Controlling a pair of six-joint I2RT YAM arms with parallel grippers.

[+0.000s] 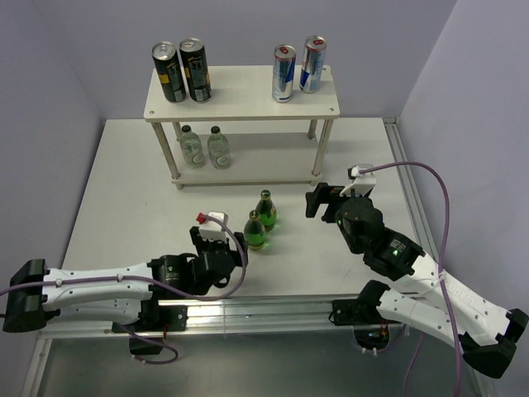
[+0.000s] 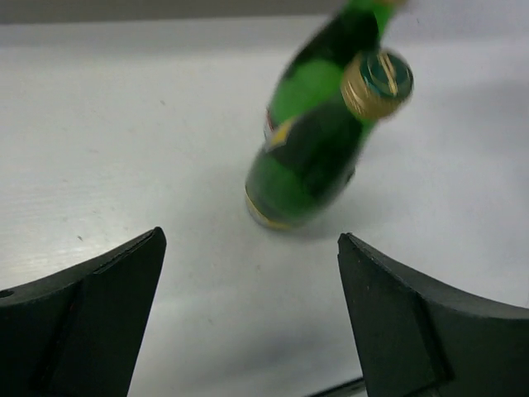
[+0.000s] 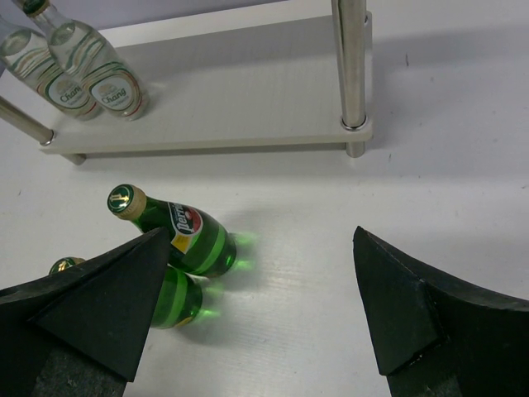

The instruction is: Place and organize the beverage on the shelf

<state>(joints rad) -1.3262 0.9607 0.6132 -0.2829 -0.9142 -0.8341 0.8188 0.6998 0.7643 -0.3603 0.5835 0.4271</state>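
Two green glass bottles stand upright on the table in front of the shelf: one (image 1: 265, 208) farther back, one (image 1: 254, 230) nearer. The cream two-tier shelf (image 1: 248, 95) carries two black-and-yellow cans (image 1: 182, 71) at top left, two blue-and-silver cans (image 1: 297, 66) at top right, and two clear bottles (image 1: 205, 146) on the lower board. My left gripper (image 1: 221, 240) is open just left of the nearer green bottle (image 2: 306, 165), nothing between its fingers (image 2: 250, 238). My right gripper (image 1: 326, 201) is open to the right of the green bottles (image 3: 186, 236), empty (image 3: 260, 234).
The shelf's chrome leg (image 3: 351, 66) and lower board (image 3: 223, 91) stand just beyond my right gripper. Grey walls enclose the table on three sides. A metal rail (image 1: 264, 308) runs along the near edge by the arm bases.
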